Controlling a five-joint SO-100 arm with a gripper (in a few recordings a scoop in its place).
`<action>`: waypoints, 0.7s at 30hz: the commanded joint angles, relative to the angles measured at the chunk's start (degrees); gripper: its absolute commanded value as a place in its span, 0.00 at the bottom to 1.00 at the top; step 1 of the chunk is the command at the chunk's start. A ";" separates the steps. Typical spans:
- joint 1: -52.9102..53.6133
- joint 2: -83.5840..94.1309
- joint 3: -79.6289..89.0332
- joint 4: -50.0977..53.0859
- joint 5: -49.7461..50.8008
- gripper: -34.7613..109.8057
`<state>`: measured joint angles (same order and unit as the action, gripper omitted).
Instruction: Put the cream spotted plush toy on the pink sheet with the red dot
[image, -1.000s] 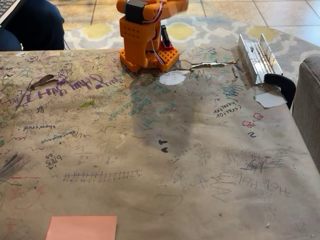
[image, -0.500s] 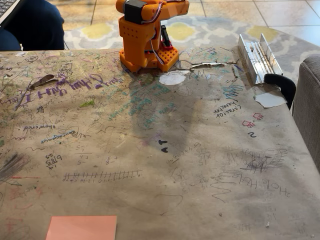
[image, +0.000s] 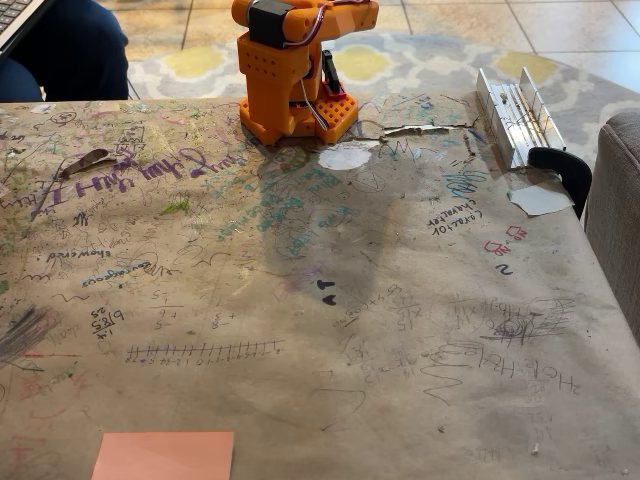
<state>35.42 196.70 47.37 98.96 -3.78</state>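
Note:
The pink sheet lies flat at the table's front edge, left of centre, cut off by the bottom of the fixed view; its visible part is plain salmon pink. The orange arm's base stands at the far middle of the table, and its upper links run out of the top of the picture. The cream spotted plush toy is out of view. The gripper is out of view too.
The table is covered in brown paper full of scribbles. A metal clamp rail and a black clamp sit at the far right, with a white scrap nearby. A person in dark clothes sits behind the far left corner. A grey sofa arm borders the right.
The arm's upper link at the top of the picture shifted slightly and settled; it was blurred a second ago. Nothing on the table moved.

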 joint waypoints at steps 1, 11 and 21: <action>0.88 -3.52 2.81 0.62 -1.32 0.24; -5.54 -3.52 10.46 0.79 2.02 0.24; -5.98 -3.52 13.36 0.70 3.16 0.24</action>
<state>29.09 196.70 58.01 98.96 -0.35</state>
